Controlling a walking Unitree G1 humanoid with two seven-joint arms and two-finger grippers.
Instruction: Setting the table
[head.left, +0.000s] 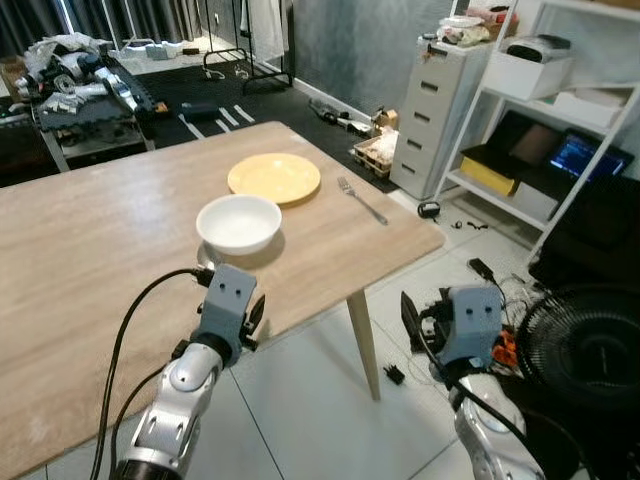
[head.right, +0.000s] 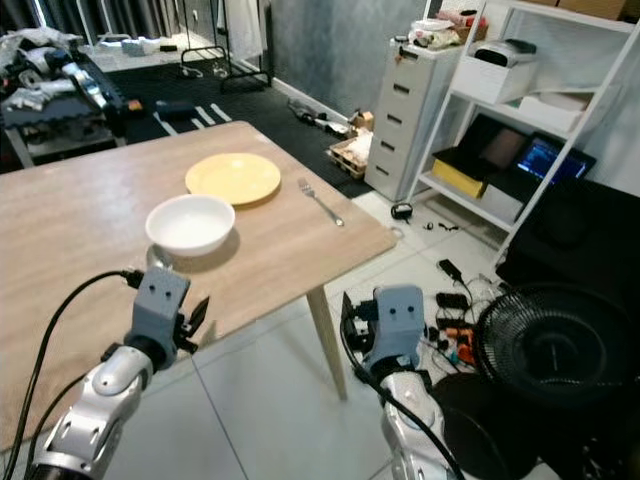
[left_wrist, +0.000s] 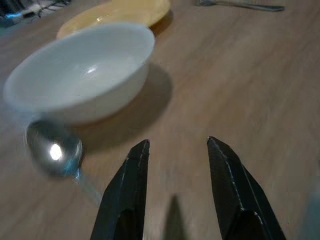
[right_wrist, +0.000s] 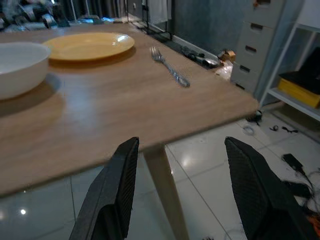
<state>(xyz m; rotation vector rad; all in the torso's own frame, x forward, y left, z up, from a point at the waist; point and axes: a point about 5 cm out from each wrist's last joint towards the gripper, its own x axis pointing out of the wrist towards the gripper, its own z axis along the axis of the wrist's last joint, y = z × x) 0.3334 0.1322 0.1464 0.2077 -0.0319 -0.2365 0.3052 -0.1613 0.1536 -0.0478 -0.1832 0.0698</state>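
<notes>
On the light wooden table (head.left: 90, 230) stands a round white ceramic bowl (head.left: 239, 222), and just behind it lies a flat round yellow plate (head.left: 275, 177). A silver metal fork (head.left: 361, 200) lies beside the plate, near the table's right edge. A shiny metal spoon (left_wrist: 54, 150) rests on the table, close to the bowl. The left gripper (left_wrist: 176, 150) hovers low over the table in front of the bowl, its fingers parted and empty. The right gripper (right_wrist: 181, 150) hangs off the table's edge over the white tiled floor (head.left: 310, 400), fingers spread wide, holding nothing.
</notes>
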